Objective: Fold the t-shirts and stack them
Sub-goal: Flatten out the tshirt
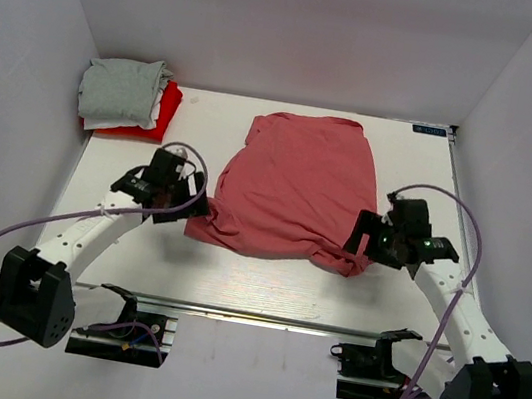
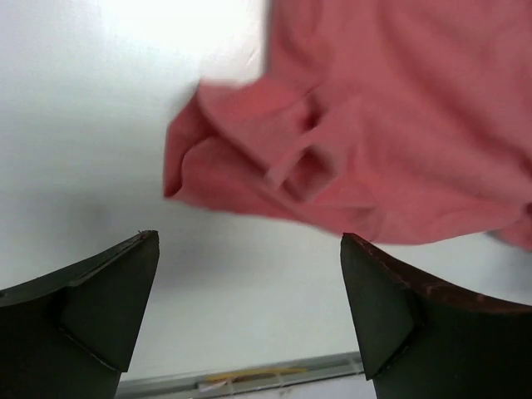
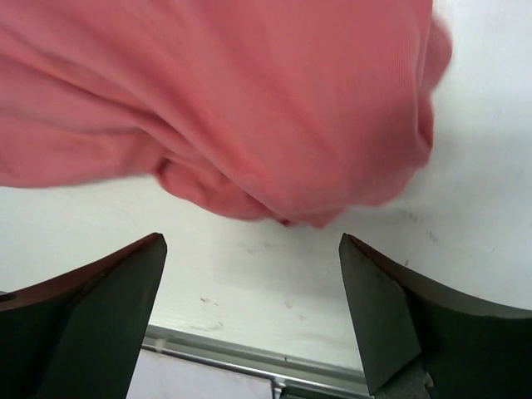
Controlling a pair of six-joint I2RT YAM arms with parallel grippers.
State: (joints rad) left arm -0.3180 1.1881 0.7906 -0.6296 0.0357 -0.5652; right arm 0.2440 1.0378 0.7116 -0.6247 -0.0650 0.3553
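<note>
The pink t-shirt point(image 1: 293, 189) lies spread in the middle of the table point(image 1: 261, 295). Its long axis runs from the near edge toward the far wall and leans a little to the right at the far end. Its near edge is rumpled, with a bunched corner at each side. The left gripper point(image 1: 195, 213) sits just beside the near left corner and the right gripper point(image 1: 362, 241) just beside the near right one, so each arm is about equally close to its own corner. Both pairs of fingers stand wide apart with nothing between them. In each wrist view the cloth lies just ahead of the fingertips, on the table rather than inside the gap. Any next pinch would probably mean reaching forward and down onto those folds. Well apart, in the far left corner, a folded stack holds a grey shirt point(image 1: 120, 87) on top of a white one point(image 1: 121, 123) and a red one point(image 1: 165, 111).
</note>
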